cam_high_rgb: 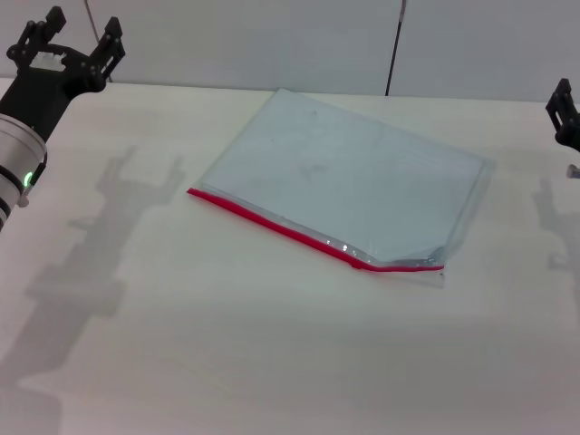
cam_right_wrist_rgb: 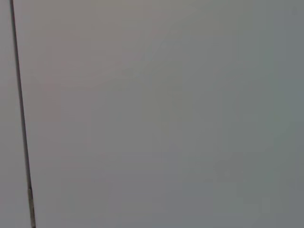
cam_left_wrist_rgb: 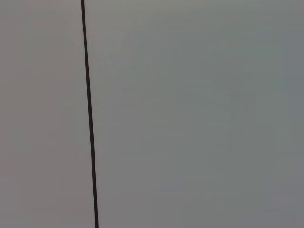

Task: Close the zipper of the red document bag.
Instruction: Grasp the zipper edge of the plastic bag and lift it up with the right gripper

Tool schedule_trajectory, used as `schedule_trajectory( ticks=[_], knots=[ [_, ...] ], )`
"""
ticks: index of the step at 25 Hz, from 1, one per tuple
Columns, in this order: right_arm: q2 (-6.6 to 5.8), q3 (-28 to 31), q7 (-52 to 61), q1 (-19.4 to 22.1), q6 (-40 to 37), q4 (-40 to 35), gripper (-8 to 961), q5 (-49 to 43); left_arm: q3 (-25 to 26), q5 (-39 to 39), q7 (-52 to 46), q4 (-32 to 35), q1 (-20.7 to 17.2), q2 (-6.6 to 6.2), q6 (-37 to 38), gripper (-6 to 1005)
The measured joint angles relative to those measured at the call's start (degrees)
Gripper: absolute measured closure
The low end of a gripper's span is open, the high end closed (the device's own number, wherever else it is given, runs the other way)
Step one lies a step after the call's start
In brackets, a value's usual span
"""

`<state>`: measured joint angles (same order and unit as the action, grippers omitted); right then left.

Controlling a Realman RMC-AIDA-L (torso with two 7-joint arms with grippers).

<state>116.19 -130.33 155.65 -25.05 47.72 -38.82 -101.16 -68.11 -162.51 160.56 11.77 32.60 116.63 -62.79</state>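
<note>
**Document bag flat on surface, both arms raised and clear**

The red document bag [cam_high_rgb: 349, 181], a see-through pale blue-grey pouch, lies flat near the middle of the pale surface [cam_high_rgb: 227, 344], turned at an angle. Its zipper [cam_high_rgb: 299, 231] is a thin red strip along the long edge nearest the robot, w/ a tiny silvery slider [cam_high_rgb: 345, 246] sitting toward the strip's right end. Left end effector [cam_high_rgb: 74, 43] is up at the far left corner, well apart from the bag, fingers spread, grasping nothing. Right end effector [cam_high_rgb: 565, 113] is only partly visible at the right edge; it's open, grasping nothing. Both wrist cams show only a plain grey wall [cam_left_wrist_rgb: 190, 114] w/ a dark seam.
</note>
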Motion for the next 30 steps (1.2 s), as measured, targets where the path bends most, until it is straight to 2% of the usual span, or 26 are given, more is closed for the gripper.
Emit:
schedule_trajectory(
  ticks=[13, 15, 16, 17, 19, 21, 22, 23, 26, 30],
  knots=[
    [-0.21, -0.2, -0.1, -1.0, -4.7, -1.3, 200, -0.5, 0.0, 0.0, -1.4, -0.4, -0.1, -0.17, 0.1, 216],
    [-0.48, 0.0, -0.9, -0.8, -7.8, -3.2, 200, -2.3, 0.0, 0.1, -1.4, -0.5, -0.2, -0.20, 0.3, 216],
    [-1.12, 0.6, -1.7, -0.7, -12.1, -5.0, 200, -4.5, 0.0, 0.2, -1.5, -0.5, -0.3, -0.24, 0.5, 216],
    [-1.12, 0.6, -1.7, -0.7, -12.1, -5.0, 200, -4.5, 0.0, 0.2, -1.5, -0.5, -0.3, -0.24, 0.5, 216],
    [-2.42, 1.1, -2.0, -0.5, -17.0, -7.3, 200, -7.2, 0.0, 0.3, -1.5, -0.5, -0.4, -0.26, 0.5, 216],
    [-4.25, 1.1, -1.9, 0.4, -20.9, -10.7, 200, -9.7, -0.1, 0.4, -1.5, -0.5, -0.4, -0.29, 0.5, 216],
    [-6.27, 1.1, -2.0, 2.3, -24.1, -15.2, 200, -12.2, -0.1, 0.4, -1.4, -0.5, -0.6, -0.38, 0.5, 216],
    [-6.27, 1.1, -2.0, 2.3, -24.1, -15.2, 203, -12.2, -0.1, 0.4, -1.4, -0.5, -0.6, -0.38, 0.5, 216],
    [-9.16, 1.4, -2.1, 5.6, -29.0, -23.4, 210, -16.9, 0.0, 0.4, -1.4, -0.3, -1.1, -0.44, 0.5, 216],
    [-11.12, 1.9, -2.1, 7.4, -35.2, -28.6, 211, -21.7, 0.0, 0.4, -1.2, -0.3, -1.3, -0.50, 0.4, 215]
  ],
)
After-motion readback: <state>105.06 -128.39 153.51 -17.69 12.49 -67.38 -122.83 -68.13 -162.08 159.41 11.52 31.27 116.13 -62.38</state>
